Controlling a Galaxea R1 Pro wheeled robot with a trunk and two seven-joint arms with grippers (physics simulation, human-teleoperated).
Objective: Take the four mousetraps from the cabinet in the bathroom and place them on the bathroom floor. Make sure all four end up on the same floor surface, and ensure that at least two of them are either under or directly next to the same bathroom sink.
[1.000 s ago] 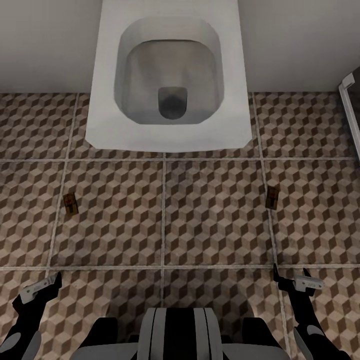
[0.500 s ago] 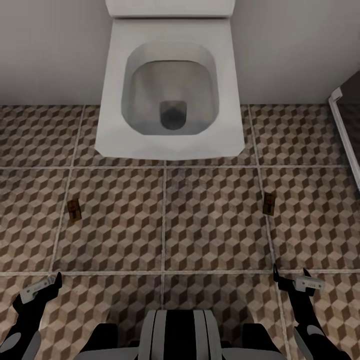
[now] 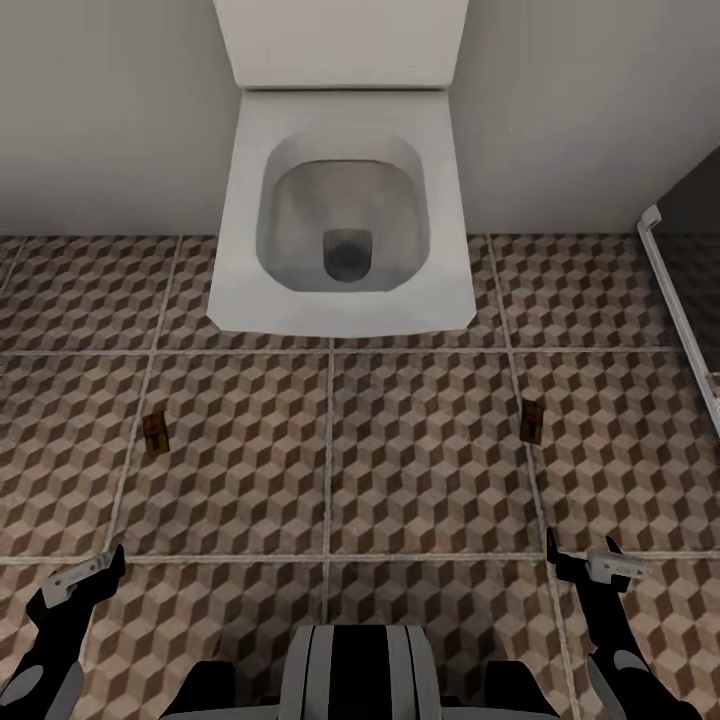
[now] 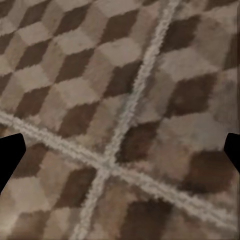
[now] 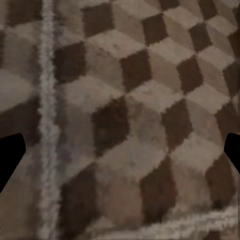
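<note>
Claws (image 3: 85, 578) empty (fingers apart); mousetraps (image 3: 155, 433) lengthwise toward wall.

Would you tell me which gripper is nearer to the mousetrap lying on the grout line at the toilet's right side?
The right. The right gripper hangs just short of that mousetrap, nearly in line with it; the left gripper is far across the bathroom floor, nearer the other mousetrap.

The toilet (image 3: 345, 200) loses the top of its tank to the head view's upper edge. Both mousetraps (image 3: 155, 433) (image 3: 532, 420) are too small to make out their spring parts. At the right edge a white-framed dark panel (image 3: 680, 300), perhaps a shower door, is cut off.
</note>
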